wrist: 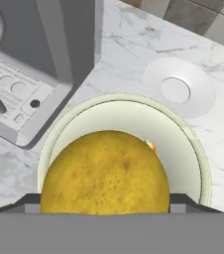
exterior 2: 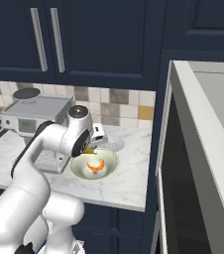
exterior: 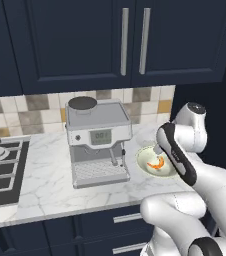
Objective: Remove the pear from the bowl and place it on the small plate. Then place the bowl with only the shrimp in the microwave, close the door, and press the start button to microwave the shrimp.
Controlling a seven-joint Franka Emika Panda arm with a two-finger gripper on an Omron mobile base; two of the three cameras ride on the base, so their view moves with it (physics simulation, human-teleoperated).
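The end effector (exterior 2: 91,145) holds the pear (wrist: 105,173) between wide jaws, just above the bowl (wrist: 193,149). The shrimp (exterior 2: 96,166) lies in the bowl. The plate (wrist: 179,87) sits on bare bench (wrist: 223,124) just beyond the bowl's far rim, with a coffee machine (exterior: 97,142) crowding the left.

White marble counter (exterior: 45,192) carries, left to right: black gas hob (exterior: 0,170), silver coffee machine (exterior: 97,142), cream-green bowl (exterior 2: 79,171) just beside machine's right, small white plate (wrist: 179,88) behind bowl, near tiled wall, apart from bowl.
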